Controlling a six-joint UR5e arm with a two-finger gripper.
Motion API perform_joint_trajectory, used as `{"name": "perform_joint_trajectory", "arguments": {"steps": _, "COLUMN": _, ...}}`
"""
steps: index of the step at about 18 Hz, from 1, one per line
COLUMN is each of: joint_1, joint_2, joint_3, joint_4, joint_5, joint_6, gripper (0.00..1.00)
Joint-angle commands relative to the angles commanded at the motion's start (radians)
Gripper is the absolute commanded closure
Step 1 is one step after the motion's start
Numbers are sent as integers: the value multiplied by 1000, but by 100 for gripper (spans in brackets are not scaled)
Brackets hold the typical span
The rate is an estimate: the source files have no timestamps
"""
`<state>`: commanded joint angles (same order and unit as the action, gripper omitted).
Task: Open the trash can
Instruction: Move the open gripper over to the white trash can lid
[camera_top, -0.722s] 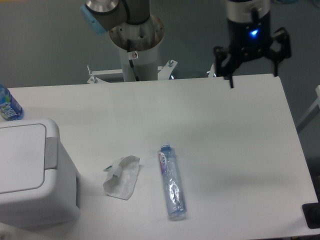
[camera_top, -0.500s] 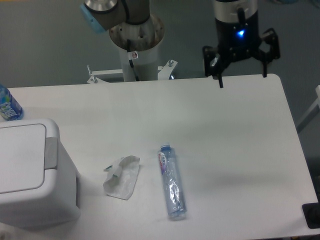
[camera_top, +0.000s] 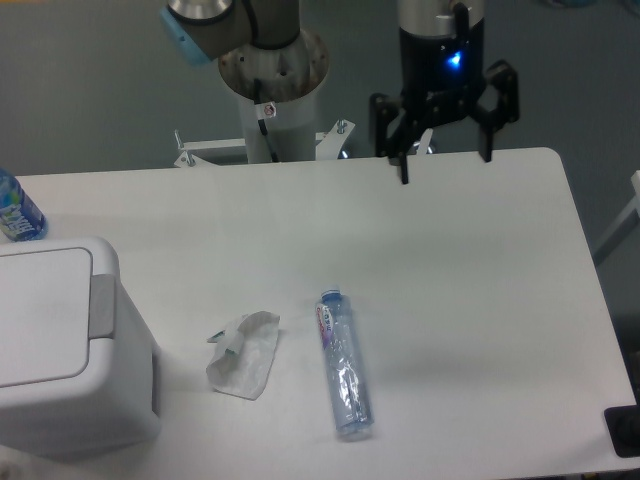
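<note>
The bin (camera_top: 70, 345) sits at 8 o'clock on the table (camera_top: 450, 260), lid shut. It looks like light, stiff, slick plastic; the grey tab (camera_top: 102, 305) seems the place to lift. The gripper (camera_top: 445, 155) hangs at 1 o'clock, fingers spread, empty.

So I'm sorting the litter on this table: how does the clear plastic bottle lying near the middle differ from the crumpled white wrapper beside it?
The clear plastic bottle is see-through, long and cylindrical; the crumpled white wrapper is opaque, flat and irregular. The bottle lies right of the wrapper and reaches nearer the front edge. The bottle has a label near its top; the wrapper shows a small greenish mark. Both lie loose on the white table, apart from each other.
</note>
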<state>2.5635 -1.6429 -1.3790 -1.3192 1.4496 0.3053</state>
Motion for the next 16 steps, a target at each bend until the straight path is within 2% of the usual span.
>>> {"name": "perform_joint_trajectory", "arguments": {"steps": 3, "joint_1": -46, "joint_2": -20, "joint_3": 2, "joint_4": 9, "joint_5": -8, "joint_6": -95, "gripper": 0}}
{"name": "perform_joint_trajectory", "arguments": {"steps": 6, "joint_1": -121, "joint_2": -58, "joint_3": 0, "joint_4": 105, "joint_5": -6, "joint_6": -230, "gripper": 0}}
{"name": "perform_joint_trajectory", "arguments": {"steps": 9, "joint_1": -183, "joint_2": -115, "joint_3": 5, "joint_4": 198, "joint_5": -5, "joint_6": -296, "gripper": 0}}
{"name": "perform_joint_trajectory", "arguments": {"steps": 13, "joint_1": -261, "joint_2": -153, "joint_3": 27, "joint_4": 236, "joint_5": -6, "joint_6": -353, "gripper": 0}}
{"name": "perform_joint_trajectory", "arguments": {"steps": 16, "joint_1": -308, "joint_2": -163, "joint_3": 20, "joint_4": 239, "joint_5": -6, "joint_6": -420, "gripper": 0}}
